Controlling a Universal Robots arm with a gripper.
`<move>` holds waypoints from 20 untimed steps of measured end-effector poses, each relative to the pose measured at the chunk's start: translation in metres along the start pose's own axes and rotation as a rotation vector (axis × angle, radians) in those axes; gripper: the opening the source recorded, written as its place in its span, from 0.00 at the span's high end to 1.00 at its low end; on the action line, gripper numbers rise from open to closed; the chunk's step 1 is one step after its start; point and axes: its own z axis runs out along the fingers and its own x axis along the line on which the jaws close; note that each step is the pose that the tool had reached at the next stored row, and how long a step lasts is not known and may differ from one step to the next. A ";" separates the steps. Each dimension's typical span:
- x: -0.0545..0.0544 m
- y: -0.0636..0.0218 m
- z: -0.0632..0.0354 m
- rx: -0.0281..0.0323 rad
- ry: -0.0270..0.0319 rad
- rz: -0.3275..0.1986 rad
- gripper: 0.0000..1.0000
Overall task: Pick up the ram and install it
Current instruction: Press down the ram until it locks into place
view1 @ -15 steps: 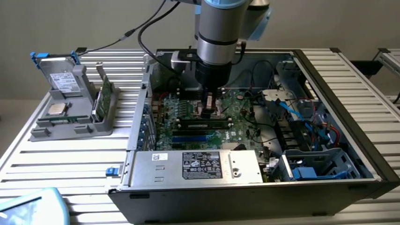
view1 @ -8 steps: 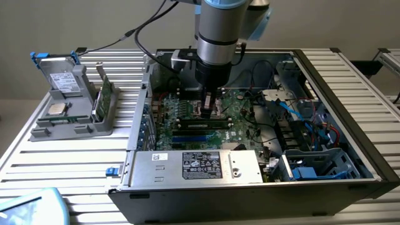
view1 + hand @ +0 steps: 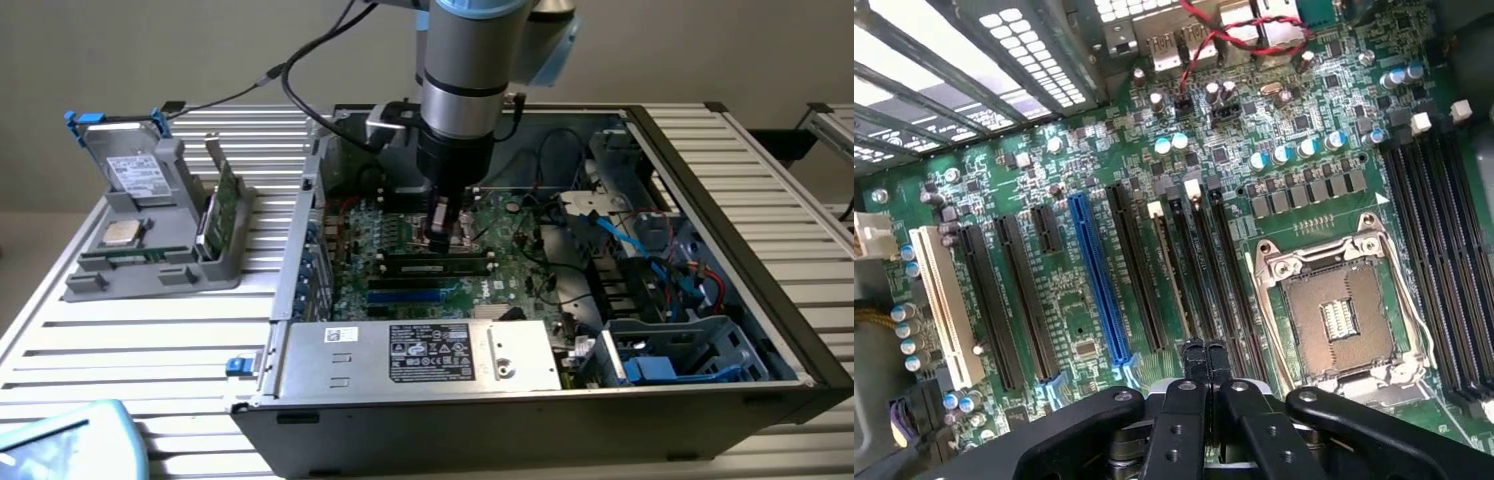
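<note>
The ram (image 3: pixel 434 265), a long narrow dark-and-green stick, sits in a memory slot on the motherboard (image 3: pixel 400 235) inside the open computer case (image 3: pixel 747 290). My gripper (image 3: pixel 445 238) hangs straight down over the board, fingertips just above the stick's middle; whether they touch it I cannot tell. In the wrist view my gripper (image 3: pixel 1204 352) is shut, its black fingers (image 3: pixel 1192 365) pressed together with nothing between them, over the row of long black slots (image 3: pixel 1199 270) beside the bare processor socket (image 3: pixel 1339 320).
A grey holder (image 3: pixel 100 280) on the slatted table at the exterior view's left carries a silver processor chip (image 3: pixel 123 232) and an upright green card (image 3: pixel 220 205). Within the case are the power supply (image 3: pixel 427 355), loose cables (image 3: pixel 627 235) and a blue drive bay (image 3: pixel 667 365).
</note>
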 end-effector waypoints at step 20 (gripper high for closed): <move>0.000 0.0000 0.0000 -0.0066 -0.0146 0.314 0.89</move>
